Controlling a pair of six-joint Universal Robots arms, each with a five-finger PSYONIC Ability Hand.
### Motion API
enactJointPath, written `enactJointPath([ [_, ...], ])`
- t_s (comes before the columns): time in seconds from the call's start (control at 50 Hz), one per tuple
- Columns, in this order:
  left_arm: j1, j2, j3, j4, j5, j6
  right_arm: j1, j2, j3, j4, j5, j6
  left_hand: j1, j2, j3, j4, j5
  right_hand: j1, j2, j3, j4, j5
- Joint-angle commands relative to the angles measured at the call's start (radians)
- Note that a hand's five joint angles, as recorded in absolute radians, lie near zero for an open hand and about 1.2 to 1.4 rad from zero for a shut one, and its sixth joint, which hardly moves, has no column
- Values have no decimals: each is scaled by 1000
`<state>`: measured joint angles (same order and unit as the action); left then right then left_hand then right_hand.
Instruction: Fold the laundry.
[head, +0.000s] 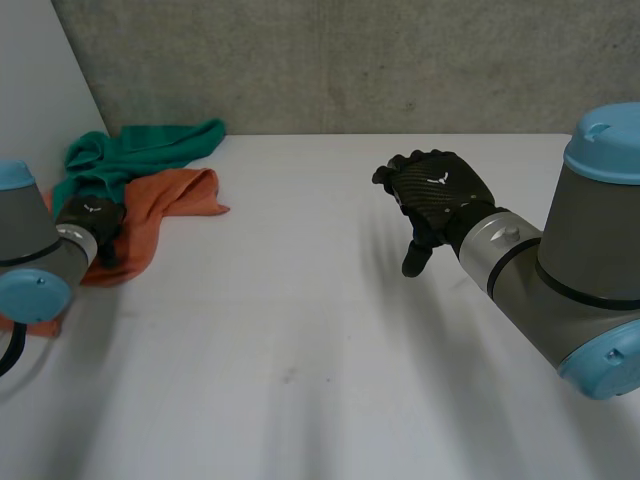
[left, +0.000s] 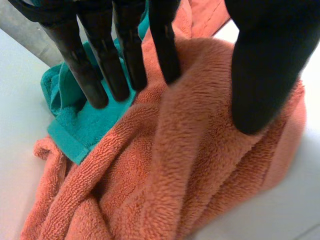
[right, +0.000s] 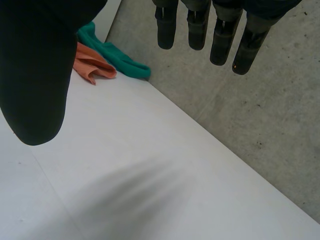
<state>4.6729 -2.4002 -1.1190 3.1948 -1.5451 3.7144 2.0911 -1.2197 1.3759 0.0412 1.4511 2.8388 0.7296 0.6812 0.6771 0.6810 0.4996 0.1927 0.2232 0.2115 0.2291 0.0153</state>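
My left hand (left: 262, 65) hangs over the orange towel (left: 200, 165) near the table's (head: 300, 340) far left edge. Its fingers are straight, its thumb is spread wide and it grips nothing. From my feed I cannot say for sure whether the fingertips touch the cloth.

The towel lies bunched in deep ridges, part of it on a green towel (head: 150, 150) crumpled just behind it. I judge the folding not yet begun: neither piece is spread flat, no edge is squared, and both have to be pulled apart, laid out and folded.

My right hand (head: 440, 190) floats well apart from the laundry, above bare table. In its wrist view the fingers are straight, the thumb stands off and it holds nothing.

The table is white, smooth and matte. A grey concrete wall (head: 350, 60) runs along its far edge, with a pale panel (head: 40, 80) leaning in at the left.
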Motion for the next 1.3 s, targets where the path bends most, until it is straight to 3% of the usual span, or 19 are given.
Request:
enactJointPath([
  [0.02,-20,-16,27,48,-50,4,-2,-1,-3,-1,0,-1,667,715,719,715,722,-18,-49,-37,-55,-15],
  [0.1,-77,32,21,59,-79,-5,-8,-1,-11,-1,0,-1,667,715,719,715,722,-18,-49,-37,-55,-15],
  [0.22,-216,228,16,66,-79,-47,-14,-6,-31,-1,5,4,667,715,719,715,722,-18,-49,-37,-55,-15],
  [0.34,-385,398,-10,60,-75,-175,-37,-12,-70,-1,35,11,667,715,719,715,722,-18,-49,-37,-55,-15],
  [0.44,-502,475,-120,65,-55,-260,-98,-15,-95,0,71,13,667,715,719,715,722,-18,-49,-37,-55,-15],
  [0.56,-615,461,-211,68,8,-274,-117,-14,-116,0,75,13,635,683,688,684,691,-18,-49,-37,-55,-15],
  [0.58,-631,432,-219,65,20,-271,-118,-15,-116,0,75,13,231,279,283,279,286,-18,-49,-37,-55,-15],
  [0.64,-643,353,-211,47,22,-254,-120,-14,-116,3,74,13,-555,-506,-502,-506,-499,-18,-49,-37,-55,-15],
  [0.78,-629,343,-205,39,8,-157,-112,-12,-115,11,65,4,-555,-507,-503,-507,-500,-18,-49,-37,-55,-15],
  [0.88,-519,403,-219,36,-13,-154,-106,-11,-120,54,60,-28,-551,-503,-499,-503,-496,-18,-49,-37,-55,-15],
  [1.08,-383,423,-259,24,0,-140,-97,15,-140,276,57,-163,-531,-482,-478,-482,-475,-18,-49,-37,-55,-15],
  [1.18,-275,389,-260,-38,42,-140,-46,31,-107,322,55,-119,-513,-465,-461,-465,-458,-18,-49,-37,-55,-15],
  [1.3,-223,290,-257,-124,114,-137,-28,29,3,234,52,13,-463,-415,-411,-415,-408,-18,-49,-37,-55,-15],
])
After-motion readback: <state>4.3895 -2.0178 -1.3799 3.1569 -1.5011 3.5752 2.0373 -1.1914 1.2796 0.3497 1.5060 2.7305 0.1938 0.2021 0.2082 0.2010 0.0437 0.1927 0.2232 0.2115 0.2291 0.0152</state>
